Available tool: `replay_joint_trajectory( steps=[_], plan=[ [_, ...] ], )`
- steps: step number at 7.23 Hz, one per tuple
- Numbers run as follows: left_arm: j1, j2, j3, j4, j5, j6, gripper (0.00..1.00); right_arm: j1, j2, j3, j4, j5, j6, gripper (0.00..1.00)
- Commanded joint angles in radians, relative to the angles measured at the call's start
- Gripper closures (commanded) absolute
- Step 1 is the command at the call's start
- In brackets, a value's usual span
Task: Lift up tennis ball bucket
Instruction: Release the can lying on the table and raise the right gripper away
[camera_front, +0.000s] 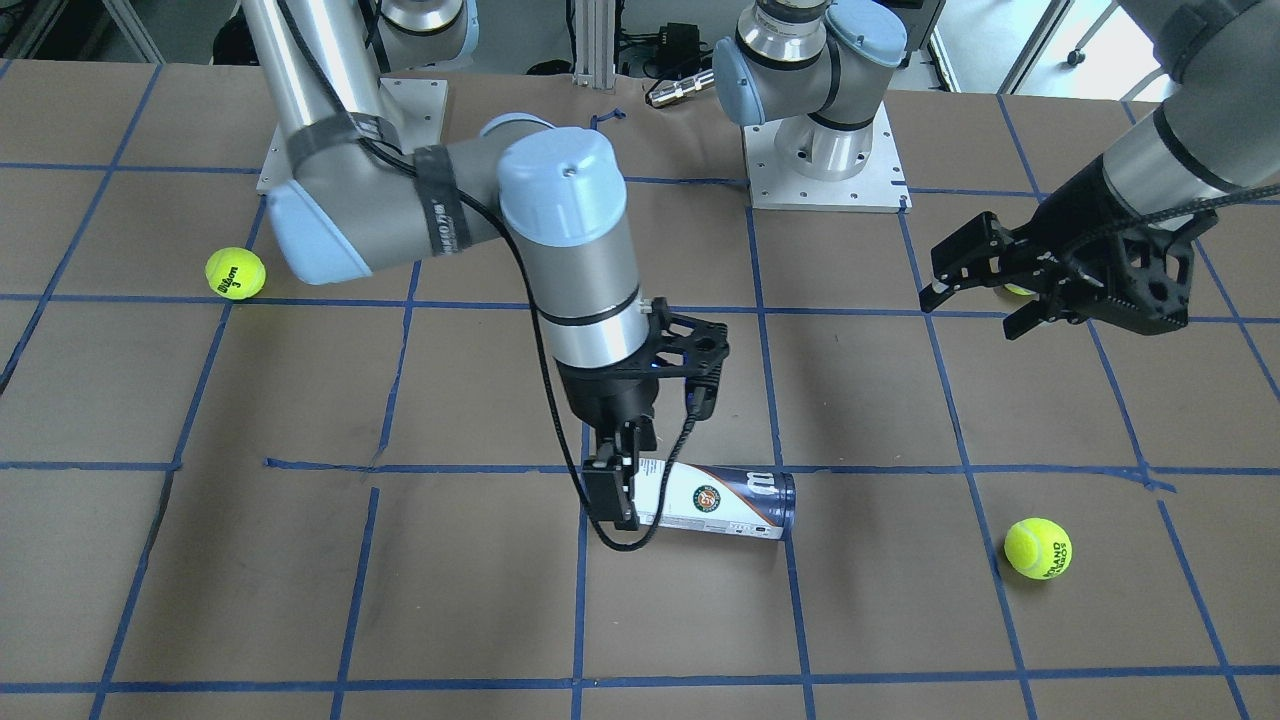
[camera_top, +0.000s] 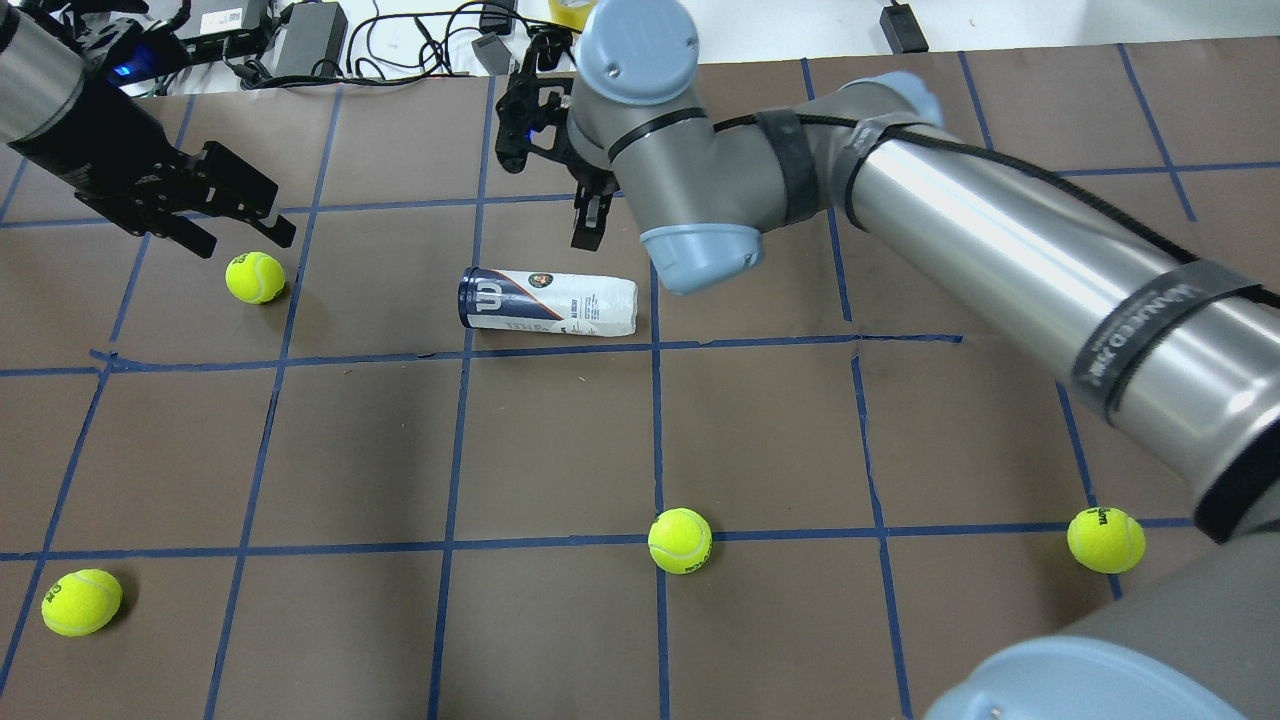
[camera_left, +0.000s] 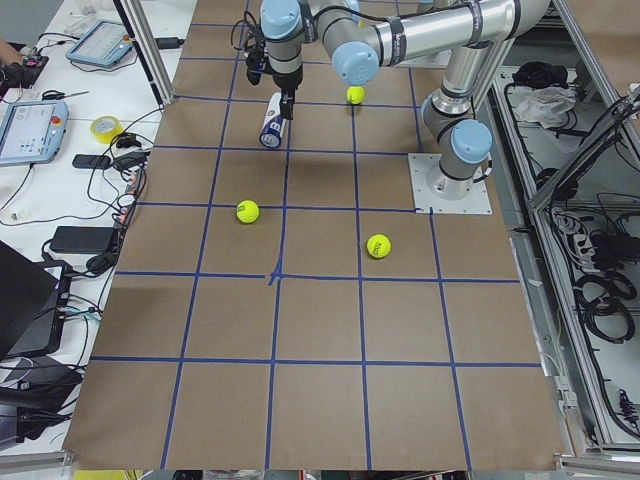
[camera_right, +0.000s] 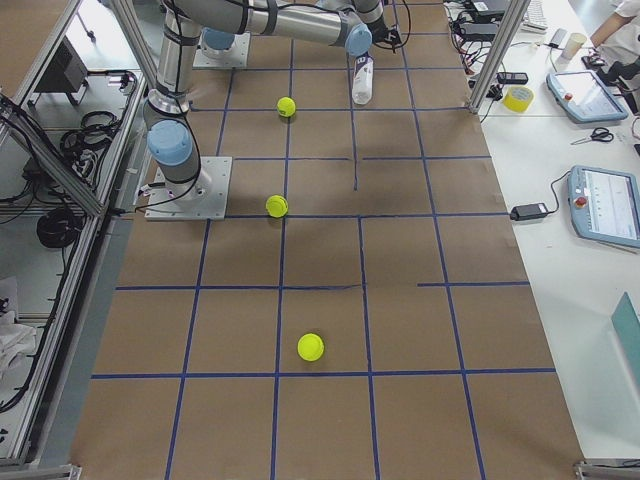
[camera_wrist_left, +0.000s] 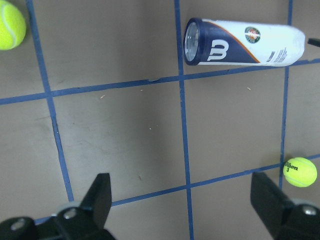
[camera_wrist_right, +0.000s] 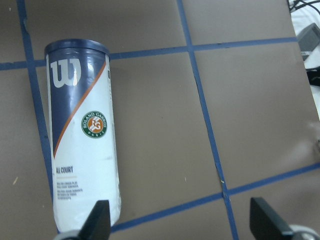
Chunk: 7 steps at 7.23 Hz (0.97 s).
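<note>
Tennis ball bucket (camera_top: 548, 303) lies flat; right gripper (camera_front: 612, 492) wide near its white end; left gripper (camera_front: 975, 308) wide, well apart.

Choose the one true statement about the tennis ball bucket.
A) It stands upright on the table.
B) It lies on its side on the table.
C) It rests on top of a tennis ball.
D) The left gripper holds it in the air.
B: the tennis ball bucket lies on its side on the table, and the left gripper is open and well apart from it.
</note>
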Motion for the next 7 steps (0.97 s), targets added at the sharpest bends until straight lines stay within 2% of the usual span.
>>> replay_joint_trajectory(
  steps=[1, 3, 5, 6, 7],
  plan=[
    [-0.001, -0.053, -0.078, 0.125, -0.087, 0.031, 0.00, -0.157, -0.136, -0.001, 0.196, 0.044, 0.004, 0.01],
    [-0.001, -0.119, -0.115, 0.197, -0.239, 0.028, 0.00, -0.297, -0.265, 0.003, 0.392, 0.030, 0.071, 0.00],
    [-0.005, -0.175, -0.117, 0.246, -0.274, 0.030, 0.00, -0.346, -0.328, 0.004, 0.503, 0.013, 0.338, 0.00],
    [-0.005, -0.208, -0.117, 0.248, -0.323, 0.031, 0.00, -0.345, -0.368, 0.007, 0.525, -0.068, 0.479, 0.00],
    [-0.020, -0.236, -0.117, 0.277, -0.327, 0.031, 0.00, -0.345, -0.397, 0.004, 0.599, -0.126, 0.624, 0.00]
  ],
)
